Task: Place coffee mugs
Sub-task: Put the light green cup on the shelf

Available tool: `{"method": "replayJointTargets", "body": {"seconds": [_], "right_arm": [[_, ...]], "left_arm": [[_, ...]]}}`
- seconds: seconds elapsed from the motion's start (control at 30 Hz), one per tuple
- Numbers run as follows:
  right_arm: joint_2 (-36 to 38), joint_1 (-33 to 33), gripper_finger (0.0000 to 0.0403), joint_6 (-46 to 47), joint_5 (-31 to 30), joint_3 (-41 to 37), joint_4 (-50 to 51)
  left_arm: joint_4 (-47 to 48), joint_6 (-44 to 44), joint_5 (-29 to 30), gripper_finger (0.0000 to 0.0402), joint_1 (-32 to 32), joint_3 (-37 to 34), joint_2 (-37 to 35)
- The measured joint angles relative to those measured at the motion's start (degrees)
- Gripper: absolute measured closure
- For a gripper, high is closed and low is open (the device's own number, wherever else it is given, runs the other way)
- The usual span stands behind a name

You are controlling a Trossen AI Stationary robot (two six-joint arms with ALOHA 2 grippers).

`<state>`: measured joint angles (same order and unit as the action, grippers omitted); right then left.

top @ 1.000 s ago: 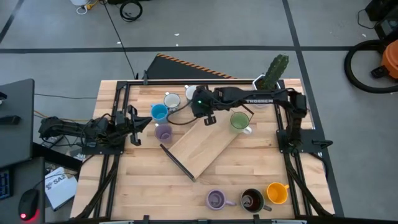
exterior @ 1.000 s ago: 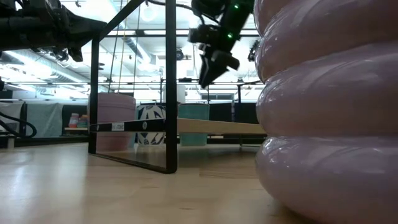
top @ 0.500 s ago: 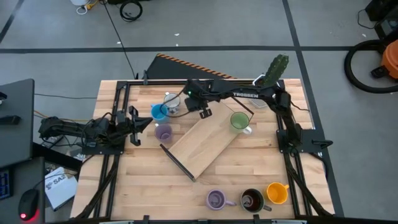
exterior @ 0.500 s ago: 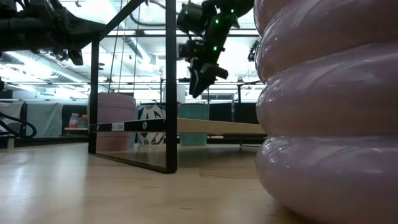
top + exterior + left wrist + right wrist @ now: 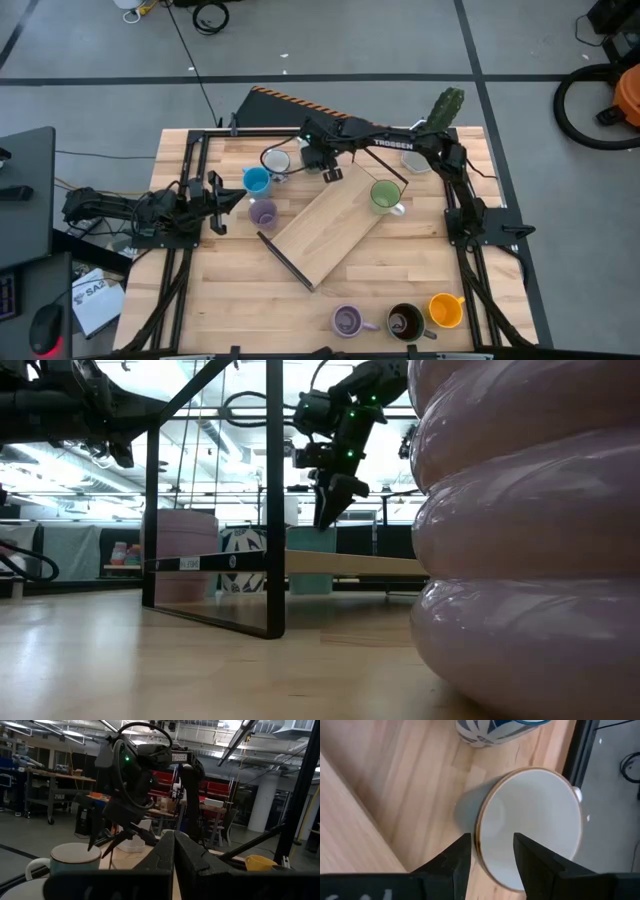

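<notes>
Right gripper (image 5: 331, 175) now nearer far edge

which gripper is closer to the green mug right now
Right. The right gripper hangs over the table's far middle, near the wooden board's far end, a short way from the green mug. The left gripper waits at the table's left edge, well beyond the board.

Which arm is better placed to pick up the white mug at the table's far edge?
The right: its open gripper hangs over the white mug, fingers straddling the rim. The left gripper waits at the table's left side.
</notes>
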<state>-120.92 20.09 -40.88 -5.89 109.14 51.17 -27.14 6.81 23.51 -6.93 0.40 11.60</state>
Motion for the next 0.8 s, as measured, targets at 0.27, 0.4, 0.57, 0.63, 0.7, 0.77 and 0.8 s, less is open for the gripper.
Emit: {"method": "replayJointTargets", "body": {"seconds": [0.27,0.4,0.57,0.63,0.7,0.77,0.8], "right_arm": [[0.0,0.1,0.0250,0.2,1.1,-2.4,0.0],[0.0,0.1,0.0259,0.2,1.5,-2.8,-0.2],[0.0,0.1,0.0284,-0.3,1.5,-2.9,-0.2],[0.0,0.1,0.0295,-0.9,1.5,-2.9,-0.2],[0.0,0.1,0.0308,-1.3,1.5,-2.9,-0.2],[0.0,0.1,0.0320,-1.6,1.5,-2.9,-0.3],[0.0,0.1,0.0326,-1.8,1.5,-2.9,-0.3]], "left_arm": [[0.0,0.0,0.0,0.0392,0.0,0.0,0.0],[0.0,0.0,0.0,0.0392,0.0,0.0,0.0],[0.0,0.0,0.0,0.0392,0.0,0.0,0.0],[0.0,0.0,0.0,0.0392,0.0,0.0,0.0],[0.0,0.0,0.0,0.0392,0.0,0.0,0.0],[0.0,0.0,0.0,0.0392,0.0,0.0,0.0],[0.0,0.0,0.0,0.0392,0.0,0.0,0.0]]}}
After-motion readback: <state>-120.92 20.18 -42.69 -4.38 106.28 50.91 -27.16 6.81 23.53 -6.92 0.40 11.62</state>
